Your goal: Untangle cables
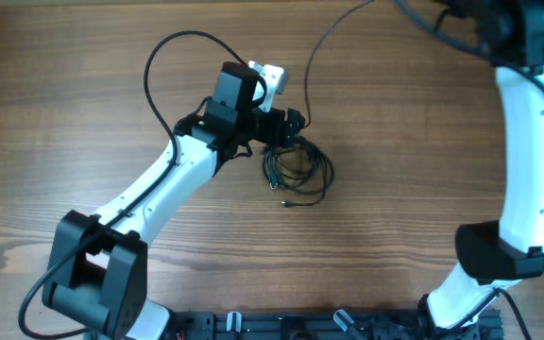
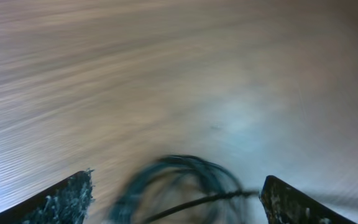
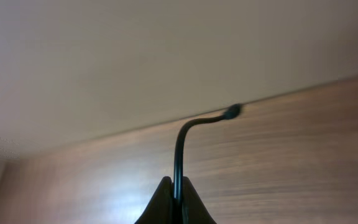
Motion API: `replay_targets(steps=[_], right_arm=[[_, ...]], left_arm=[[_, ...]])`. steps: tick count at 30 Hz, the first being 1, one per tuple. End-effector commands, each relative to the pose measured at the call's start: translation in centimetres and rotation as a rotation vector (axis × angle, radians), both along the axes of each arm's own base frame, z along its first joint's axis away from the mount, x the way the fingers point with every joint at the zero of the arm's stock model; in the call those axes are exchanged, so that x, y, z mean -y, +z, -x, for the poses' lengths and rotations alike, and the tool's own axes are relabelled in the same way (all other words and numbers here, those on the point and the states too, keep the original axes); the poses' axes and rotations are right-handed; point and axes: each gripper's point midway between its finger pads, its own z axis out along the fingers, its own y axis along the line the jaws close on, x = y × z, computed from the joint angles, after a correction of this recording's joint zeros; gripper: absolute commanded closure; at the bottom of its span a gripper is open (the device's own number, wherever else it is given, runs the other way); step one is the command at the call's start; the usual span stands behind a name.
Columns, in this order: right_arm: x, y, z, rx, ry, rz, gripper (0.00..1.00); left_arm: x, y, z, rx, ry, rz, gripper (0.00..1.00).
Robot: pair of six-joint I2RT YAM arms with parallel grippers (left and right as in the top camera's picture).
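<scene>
Nearest the robot's base, the left arm reaches from the front edge toward the middle of the table. The left gripper hangs low over the wood with its jaws spread wide. Its own camera shows the two fingers well apart, with blurred loops lying between them. One thin wire runs across to the inner face of the right-hand finger, but nothing is pinched.

Just beyond those fingertips lie the cables, a small loose coil of thin black wire flat on the table near its centre, with a short end poking out on the near side.

From the coil a single strand climbs away across the far half of the table toward the far right corner. There the right gripper has its jaws pressed together on that strand, a short way below its plug, which curls up free above the fingertips.

The step in hand looks like drawing one wire out of the knot, with the right side holding the free end while the left is over the pile. The next move probably calls for the left jaws to close on the raised strand above the coil while the right arm pulls the strand away slowly, so the loops slip rather than tighten.
</scene>
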Motion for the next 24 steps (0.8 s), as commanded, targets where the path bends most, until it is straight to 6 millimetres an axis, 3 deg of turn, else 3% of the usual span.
replay_targets(steps=[1, 2, 5, 8, 14, 17, 21, 23, 24], right_arm=[[4.0, 0.2, -0.3, -0.014, -0.05, -0.133, 0.96], [3.6, 0.1, -0.1, -0.022, -0.012, -0.157, 0.96], [2.3, -0.6, 0.0, -0.049, 0.014, -0.16, 0.96], [-0.3, -1.6, -0.4, -0.078, 0.062, -0.165, 0.96], [-3.0, -1.7, -0.4, -0.089, 0.185, -0.236, 0.96], [-4.7, -1.1, 0.2, -0.085, 0.276, -0.291, 0.96], [-4.7, -1.2, 0.2, -0.098, 0.264, -0.308, 0.96], [-4.9, -1.1, 0.3, -0.102, 0.268, -0.318, 0.96], [-4.9, -1.2, 0.3, -0.102, 0.268, -0.317, 0.96]], left_arm=[[-7.2, 0.9, -3.9, 0.011, 0.37, -0.038, 0.1], [-6.1, 1.4, -3.6, -0.023, 0.271, 0.065, 0.16], [-1.0, 4.5, -1.2, -0.004, -0.079, 0.274, 0.13], [3.1, 6.0, 0.3, 0.107, -0.243, 0.279, 0.08], [5.1, 5.3, 0.2, 0.186, -0.205, 0.165, 0.08], [4.5, 6.0, -1.2, 0.241, -0.149, 0.146, 0.15], [4.7, 6.5, -1.5, 0.246, -0.129, 0.172, 0.47], [4.7, 6.6, -1.5, 0.25, -0.127, 0.176, 0.74], [4.7, 6.7, -1.6, 0.255, -0.127, 0.178, 0.95]])
